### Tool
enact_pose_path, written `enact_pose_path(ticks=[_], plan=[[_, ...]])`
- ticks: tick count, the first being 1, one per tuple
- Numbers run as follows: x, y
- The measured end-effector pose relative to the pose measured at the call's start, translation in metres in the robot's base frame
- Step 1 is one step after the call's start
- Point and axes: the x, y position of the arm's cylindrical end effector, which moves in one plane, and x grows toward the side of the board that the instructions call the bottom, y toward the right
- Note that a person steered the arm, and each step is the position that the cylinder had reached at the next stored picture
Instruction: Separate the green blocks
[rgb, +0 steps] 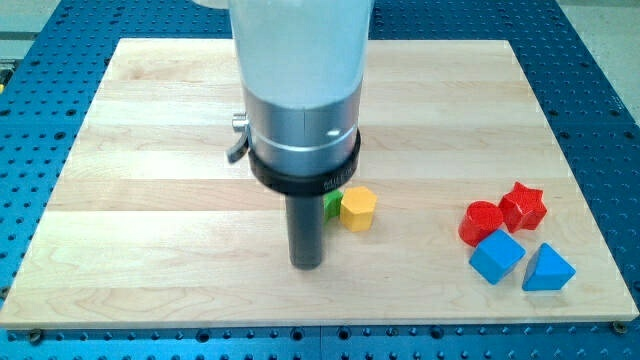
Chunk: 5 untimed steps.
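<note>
Watching tip (306, 264): no gripper, just a bare rod gripping nothing, left of green block (332, 203) touching yellow hexagon (358, 209). Risk: push drags yellow along; second green hidden.

Green block (332, 203): only a sliver shows between the rod and the yellow block (358, 209); shape cannot be made out. Any second green block: hidden. Arm housing (300, 60) cut off by the view's top. My tip (306, 265): contact with board unclear.
</note>
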Motion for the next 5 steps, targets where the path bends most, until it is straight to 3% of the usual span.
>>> enact_pose_path(ticks=[1, 5], plan=[[-0.074, 0.025], [-0.087, 0.023]])
